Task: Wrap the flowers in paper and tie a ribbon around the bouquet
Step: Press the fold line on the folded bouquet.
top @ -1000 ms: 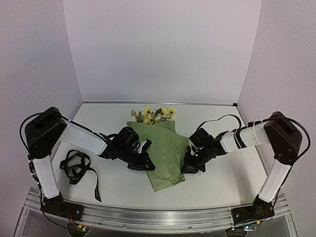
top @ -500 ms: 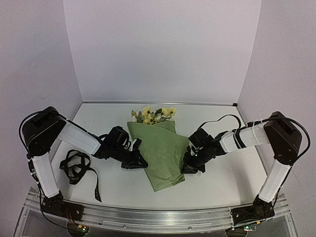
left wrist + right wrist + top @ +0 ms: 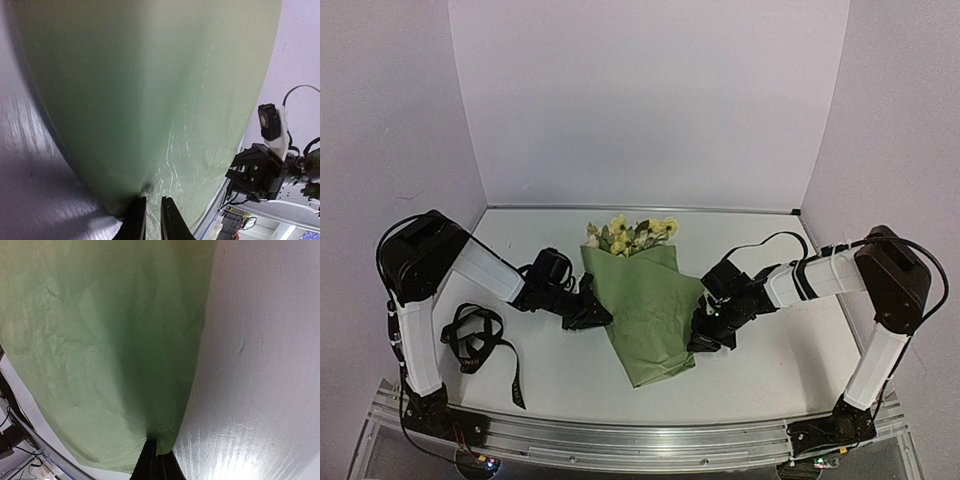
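Note:
The bouquet lies at the table's middle: yellow and cream flowers (image 3: pixel 632 233) poke out of the top of an olive-green paper (image 3: pixel 650 310) cone. My left gripper (image 3: pixel 592 315) sits at the paper's left edge. In the left wrist view its jaws (image 3: pixel 151 199) stand a narrow gap apart, tips against a dimple in the paper (image 3: pixel 150 90). My right gripper (image 3: pixel 705 335) is at the paper's right edge. In its wrist view the gripper (image 3: pixel 157 444) is shut on the rim of the paper (image 3: pixel 100 340). The black ribbon (image 3: pixel 475 338) lies loosely coiled at the left, apart from both grippers.
White table (image 3: pixel 770 370) with lilac walls on three sides. The ribbon's loose end trails toward the front edge, near the left arm's base. The metal rail (image 3: pixel 640 435) with both arm bases runs along the near edge.
My left gripper has drawn back leftward from on top of the paper to its left edge. The right gripper has stayed put, pinching the paper's right rim.

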{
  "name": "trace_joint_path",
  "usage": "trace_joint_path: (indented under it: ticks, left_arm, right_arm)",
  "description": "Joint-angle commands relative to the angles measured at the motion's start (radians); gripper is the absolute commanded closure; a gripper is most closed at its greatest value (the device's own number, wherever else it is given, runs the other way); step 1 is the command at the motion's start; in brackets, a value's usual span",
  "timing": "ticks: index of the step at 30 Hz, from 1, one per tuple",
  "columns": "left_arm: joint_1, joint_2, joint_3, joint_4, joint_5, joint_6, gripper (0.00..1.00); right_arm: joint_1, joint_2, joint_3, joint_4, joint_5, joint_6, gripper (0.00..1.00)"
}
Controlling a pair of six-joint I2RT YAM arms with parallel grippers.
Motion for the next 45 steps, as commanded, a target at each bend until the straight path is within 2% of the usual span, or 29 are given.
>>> trace_joint_path:
  ticks: [1,11,23,30,34,38,41,45]
  left_arm:
    - [0.052,0.056,0.08,0.027,0.027,-0.02,0.86]
    - [0.195,0.203,0.272,-0.004,0.097,-0.011,0.86]
    - [0.367,0.36,0.542,-0.172,0.107,0.074,0.86]
    - [0.42,0.413,0.708,-0.263,0.126,0.108,0.86]
    - [0.43,0.381,0.802,-0.364,0.113,0.157,0.86]
    - [0.434,0.303,0.81,-0.407,0.093,0.169,0.84]
    - [0.433,0.216,0.757,-0.424,0.068,0.167,0.83]
    - [0.431,0.052,0.597,-0.428,0.002,0.156,0.83]
  right_arm:
    - [0.007,0.002,0.014,-0.084,0.037,-0.002,0.99]
    - [0.009,-0.001,0.004,-0.093,0.049,0.01,0.99]
    - [0.009,-0.005,-0.011,-0.093,0.106,0.07,0.99]
    - [0.009,-0.005,-0.027,-0.079,0.177,0.152,1.0]
    - [0.012,0.029,-0.015,0.007,0.214,0.237,1.0]
    - [0.025,0.078,0.029,0.086,0.269,0.302,1.0]
    - [0.042,0.125,0.084,0.14,0.302,0.348,1.0]
    - [0.062,0.199,0.177,0.167,0.329,0.373,1.0]
